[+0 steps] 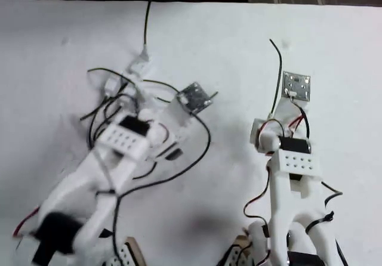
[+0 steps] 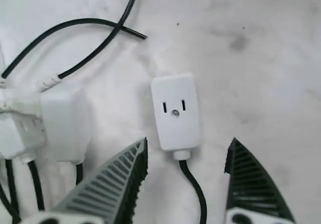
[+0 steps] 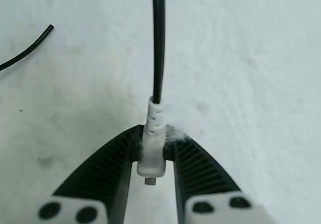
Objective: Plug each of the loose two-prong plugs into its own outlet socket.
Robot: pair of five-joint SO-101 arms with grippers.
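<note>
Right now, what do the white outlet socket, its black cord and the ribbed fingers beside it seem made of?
The outlet socket looks like white moulded plastic, smooth with a sheen. Its cord has a black flexible sheath, probably rubber or vinyl, as it curves. The fingers of the left hand look like ribbed rigid plastic, one grey, one black, matte.

A socket [image 2: 175, 112] is laid on the bench [image 1: 227, 39] just ahead of the spread left pincer [image 2: 189, 142], with its cord [image 2: 195, 199] passed between the fingers. A block [image 2: 62, 123] is set just beside it. Well to the right, a plug [image 3: 150, 158] is clamped in the right pincer [image 3: 153, 138].
</note>
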